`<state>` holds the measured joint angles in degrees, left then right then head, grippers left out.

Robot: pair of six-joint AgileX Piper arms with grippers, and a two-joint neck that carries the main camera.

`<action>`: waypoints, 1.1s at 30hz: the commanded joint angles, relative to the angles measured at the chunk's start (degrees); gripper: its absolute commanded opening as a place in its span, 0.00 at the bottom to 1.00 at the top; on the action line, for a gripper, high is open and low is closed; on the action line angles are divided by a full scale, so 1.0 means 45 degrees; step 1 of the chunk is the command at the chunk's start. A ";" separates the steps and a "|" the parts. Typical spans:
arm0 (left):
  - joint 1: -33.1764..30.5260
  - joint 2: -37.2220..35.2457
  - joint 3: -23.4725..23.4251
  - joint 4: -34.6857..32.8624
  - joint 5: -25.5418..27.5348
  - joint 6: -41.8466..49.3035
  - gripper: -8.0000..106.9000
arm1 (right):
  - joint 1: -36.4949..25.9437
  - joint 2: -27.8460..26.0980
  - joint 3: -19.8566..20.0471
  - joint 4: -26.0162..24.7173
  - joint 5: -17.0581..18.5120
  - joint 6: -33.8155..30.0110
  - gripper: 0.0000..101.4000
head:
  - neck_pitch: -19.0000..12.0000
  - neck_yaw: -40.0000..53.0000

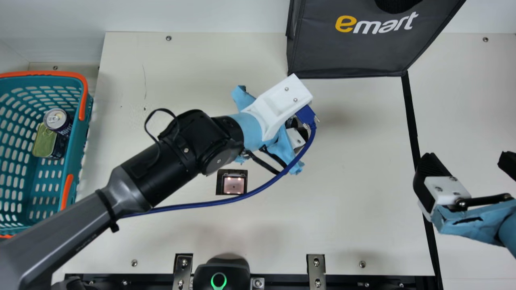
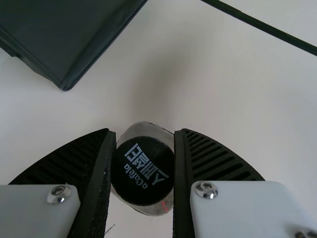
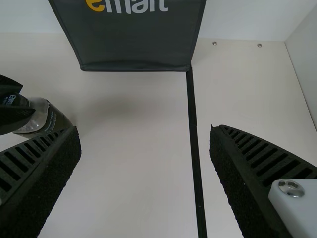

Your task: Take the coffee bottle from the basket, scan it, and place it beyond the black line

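Black-ribbed left gripper (image 2: 145,133) clasped clear, black-capped coffee bottle (image 2: 142,171).
Cap-end hold, we judged, for base-down placing; black-ribbed right gripper (image 3: 144,130) gaped.

Pale walls here, wrapped round a cream tabletop!
And it's a white back wall (image 1: 193,16) along the far edge, meeting a side wall (image 3: 308,59) at a crisp corner in the right wrist view; soft shadows on the table (image 1: 342,217), a thin scratch (image 1: 145,82) at the main view's upper left, screws dotted about, and metal brackets (image 1: 316,272) over the dark rail (image 1: 286,280) at the near edge!
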<state>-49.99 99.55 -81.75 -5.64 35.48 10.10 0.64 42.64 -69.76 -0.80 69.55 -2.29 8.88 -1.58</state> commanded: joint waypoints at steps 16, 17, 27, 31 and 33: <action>-0.0130 0.0044 0.0224 0.0195 -0.0278 -0.0234 0.53 | 0.0000 0.0000 0.0000 0.0000 0.0000 0.0000 0.90 | -0.0212 0.0000; -0.0132 0.0047 0.0220 0.0207 -0.0281 -0.0247 0.56 | 0.0000 0.0000 0.0000 0.0000 0.0000 0.0000 0.90 | -0.0212 0.0000; -0.0126 0.0101 0.0132 0.0247 -0.0303 -0.0302 0.85 | 0.0000 0.0000 0.0000 0.0000 0.0000 0.0000 0.90 | -0.0212 0.0000; -0.0124 0.0087 0.0087 0.0255 -0.0276 -0.0315 0.85 | 0.0000 0.0000 0.0000 0.0000 0.0000 0.0000 0.90 | -0.0212 0.0000; -0.0119 0.0054 0.0085 0.0258 -0.0257 -0.0325 0.85 | 0.0000 0.0000 0.0000 0.0000 0.0000 0.0000 0.90 | -0.0212 0.0000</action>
<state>-50.52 99.85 -81.32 -4.54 34.21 8.69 0.64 42.64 -69.76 -0.80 69.55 -2.29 8.88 -1.67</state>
